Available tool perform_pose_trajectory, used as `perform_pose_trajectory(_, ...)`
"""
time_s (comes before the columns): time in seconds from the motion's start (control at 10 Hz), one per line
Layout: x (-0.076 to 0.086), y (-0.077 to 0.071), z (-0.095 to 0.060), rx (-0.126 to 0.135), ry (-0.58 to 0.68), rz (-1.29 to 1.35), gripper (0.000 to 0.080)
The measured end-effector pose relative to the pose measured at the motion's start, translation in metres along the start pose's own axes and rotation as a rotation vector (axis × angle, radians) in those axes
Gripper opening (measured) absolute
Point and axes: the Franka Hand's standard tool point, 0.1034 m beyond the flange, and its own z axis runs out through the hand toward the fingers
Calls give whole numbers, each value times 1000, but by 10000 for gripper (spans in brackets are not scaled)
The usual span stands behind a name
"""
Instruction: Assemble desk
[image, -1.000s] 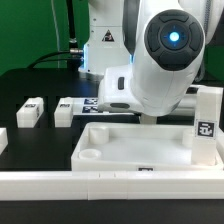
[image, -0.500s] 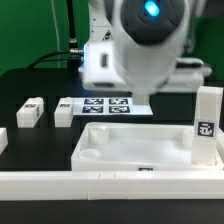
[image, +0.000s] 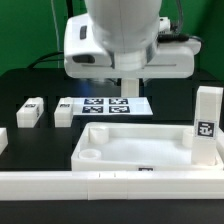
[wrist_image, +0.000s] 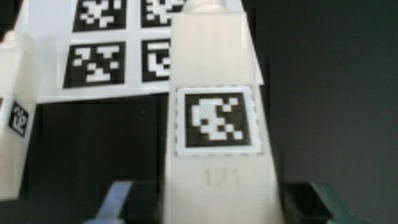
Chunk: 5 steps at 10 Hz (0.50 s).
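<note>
The pincer (wrist_image: 222, 203) is gripping a white plastic block leg with a black-and-white tag (wrist_image: 217, 120) near the marker board (wrist_image: 111, 45). The big white rimmed desk tray (image: 110, 165) is sitting on the black tabletop (image: 30, 85).

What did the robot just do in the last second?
The arm swung toward the exterior view's left, uncovering the marker board. Its gripper is clamped on a white leg. The tabletop and the loose legs stayed put.

Tabletop (image: 140, 148) before marker board (image: 106, 105) — legs (image: 30, 113) exterior view's left.
</note>
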Motion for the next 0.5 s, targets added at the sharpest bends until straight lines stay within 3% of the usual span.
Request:
perform_pose_trajectory(0.1, -8, 6, -30, 21, 24, -27, 291)
perform_pose_trajectory(0.2, -3, 21, -70, 50, 93, -53, 291)
perform_pose_trajectory(0.3, 0, 36, -90, 60, 138, -55, 291)
perform_pose_trajectory(0.5, 7, 36, -95, 57, 281, -52, 291)
